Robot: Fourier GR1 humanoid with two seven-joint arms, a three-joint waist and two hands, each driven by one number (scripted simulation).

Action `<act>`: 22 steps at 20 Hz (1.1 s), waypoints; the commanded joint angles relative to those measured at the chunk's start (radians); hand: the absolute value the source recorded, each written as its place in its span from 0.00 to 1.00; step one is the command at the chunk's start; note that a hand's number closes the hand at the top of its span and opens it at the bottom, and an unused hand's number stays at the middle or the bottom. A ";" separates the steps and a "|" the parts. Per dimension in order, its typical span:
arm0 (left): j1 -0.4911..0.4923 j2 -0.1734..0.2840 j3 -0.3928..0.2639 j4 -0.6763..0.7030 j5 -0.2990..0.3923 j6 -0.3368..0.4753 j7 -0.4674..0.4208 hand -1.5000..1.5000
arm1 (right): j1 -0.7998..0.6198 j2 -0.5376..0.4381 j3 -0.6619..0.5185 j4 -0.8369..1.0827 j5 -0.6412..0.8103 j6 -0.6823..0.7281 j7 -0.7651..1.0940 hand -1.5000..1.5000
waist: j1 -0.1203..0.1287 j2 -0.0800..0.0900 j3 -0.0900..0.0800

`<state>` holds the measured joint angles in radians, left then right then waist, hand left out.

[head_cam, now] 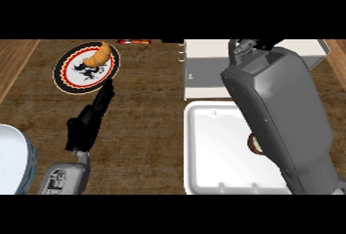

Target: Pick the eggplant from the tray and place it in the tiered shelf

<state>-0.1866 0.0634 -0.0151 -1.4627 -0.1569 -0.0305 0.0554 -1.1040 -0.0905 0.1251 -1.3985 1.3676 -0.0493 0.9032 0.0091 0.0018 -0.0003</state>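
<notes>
Left hand (91, 119) rests straight-fingered on bare counter (148, 114) between pale dish and tray (202, 151); right hand's state unclear.

- A kitchen counter (148, 137) — a brown, wood-grained top seen from steeply above.
- A croissant (99, 55) lies on a round patterned plate (67, 77) at the upper left.
- A white tray (216, 151) sits at the right — behind it stands a cream shelf (202, 68).
- A pale dish edge (17, 155) shows at the left.
</notes>
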 commanded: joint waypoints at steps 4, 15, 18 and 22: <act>0.036 0.011 -0.002 -0.019 0.003 -0.018 -0.029 0.50 | 0.081 -0.001 -0.043 0.125 0.049 -0.219 -0.044 1.00 | 0.000 -0.001 0.000; 0.026 -0.001 -0.006 -0.036 0.000 -0.009 0.020 0.50 | -0.001 -0.040 -0.230 0.298 -0.254 -0.499 -0.319 1.00 | 0.005 0.000 0.000; 0.042 -0.015 -0.007 0.041 -0.008 0.000 -0.082 0.50 | 0.075 0.012 -0.193 0.299 -0.240 -0.563 -0.342 1.00 | -0.002 0.000 0.000; 0.027 0.020 0.017 -0.021 0.008 -0.018 -0.012 0.50 | 0.077 -0.073 -0.229 0.396 -0.063 -0.511 -0.163 1.00 | -0.010 -0.003 -0.001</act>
<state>-0.1592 0.0633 -0.0171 -1.4832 -0.1634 -0.0332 0.0479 -1.0620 -0.1297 -0.0938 -1.0566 1.1839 -0.5628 0.6316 0.0071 0.0008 -0.0010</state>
